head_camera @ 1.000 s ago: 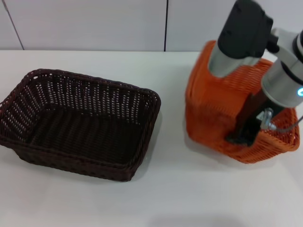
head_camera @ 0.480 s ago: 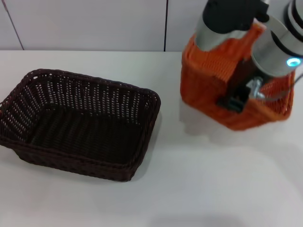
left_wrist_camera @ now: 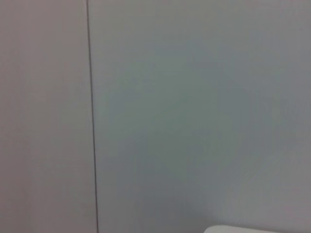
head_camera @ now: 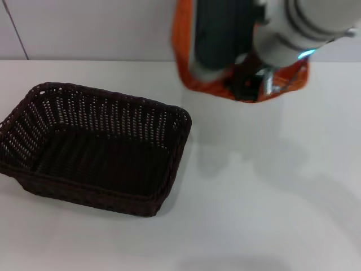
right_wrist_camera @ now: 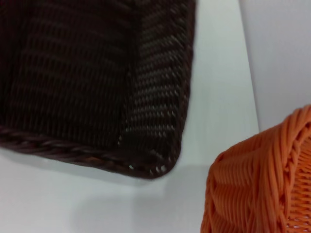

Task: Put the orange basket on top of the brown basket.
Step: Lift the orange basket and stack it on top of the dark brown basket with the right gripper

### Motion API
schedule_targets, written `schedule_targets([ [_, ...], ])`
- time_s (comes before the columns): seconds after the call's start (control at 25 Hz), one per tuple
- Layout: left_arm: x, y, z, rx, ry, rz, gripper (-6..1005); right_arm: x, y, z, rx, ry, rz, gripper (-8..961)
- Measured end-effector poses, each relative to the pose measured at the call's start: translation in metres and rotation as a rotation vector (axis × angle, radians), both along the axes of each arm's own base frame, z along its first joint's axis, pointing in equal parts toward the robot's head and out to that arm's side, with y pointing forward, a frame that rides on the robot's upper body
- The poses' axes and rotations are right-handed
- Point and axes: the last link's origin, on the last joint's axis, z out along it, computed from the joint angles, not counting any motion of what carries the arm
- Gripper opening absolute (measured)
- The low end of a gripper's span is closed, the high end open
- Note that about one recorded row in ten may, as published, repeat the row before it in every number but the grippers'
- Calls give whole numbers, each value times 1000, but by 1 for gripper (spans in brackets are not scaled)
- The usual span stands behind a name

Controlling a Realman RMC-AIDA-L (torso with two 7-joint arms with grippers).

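The right claw point(head_camera: 248, 84) was clamped on the orange basket point(head_camera: 186, 68), held in the air above the white surface point(head_camera: 254, 197) beside the brown basket point(head_camera: 96, 147). Best to carry it level over the brown rim before lowering. The left claw was not visible.

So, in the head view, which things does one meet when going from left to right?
The brown basket on the table → the orange basket, held up → the right gripper holding it.

Rough woven wicker-style orange basket point(head_camera: 189, 79), matt dark woven brown basket point(head_camera: 90, 147), smooth matt white table point(head_camera: 271, 192)
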Motion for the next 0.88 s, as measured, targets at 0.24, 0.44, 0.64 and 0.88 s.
schedule_targets([
  [0.24,-1,0,-4,-11,-7,12,637,-2,-14,-32,-143,-174,270,122],
  [0.44,-1,1,-6,-20,-10,17,637,-6,-15,-38,-189,-220,381,122],
  [0.64,0,3,-6,-23,-8,14,637,-19,-19,-41,-205,-215,492,127],
  [0.88,-7,3,8,36,21,69,638,-26,-39,-63,-301,-275,618,145],
])
